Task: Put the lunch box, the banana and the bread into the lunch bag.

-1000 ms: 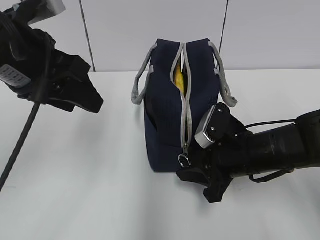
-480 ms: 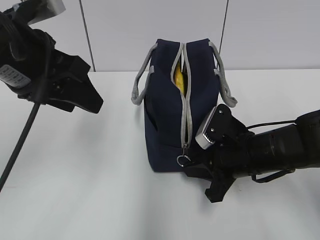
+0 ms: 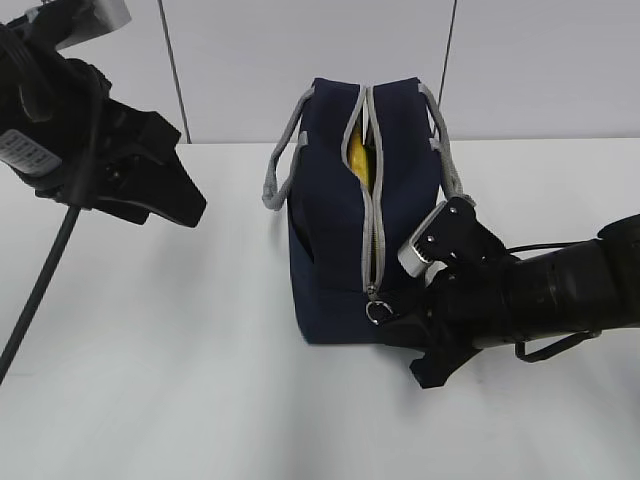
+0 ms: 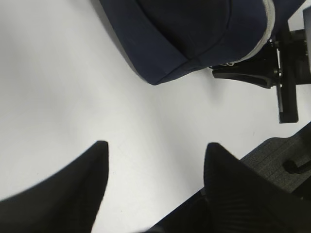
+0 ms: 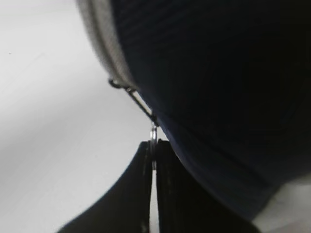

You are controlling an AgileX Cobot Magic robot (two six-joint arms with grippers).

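I count one lunch bag (image 3: 330, 240) with two grey handles (image 3: 282, 150) and one ring pull (image 3: 376, 311), one banana (image 3: 357, 152) showing through its zipper gap, and my two grippers: left gripper (image 4: 155, 165), right gripper (image 5: 154, 155).

White table (image 3: 180, 380) fills lower 2/3 of exterior frame. Pale grey wall (image 3: 250, 60) across top, w/ two thin dark vertical seams, upper left & upper right.

lunch bag (image 3: 330, 240): navy blue, beside my right tool (image 3: 405, 335)
zipper (image 3: 372, 200): grey, silver ring pull (image 3: 377, 311) at my tool's tips
banana (image 3: 358, 152): yellow
my tools: black
counter (image 3: 180, 380): white
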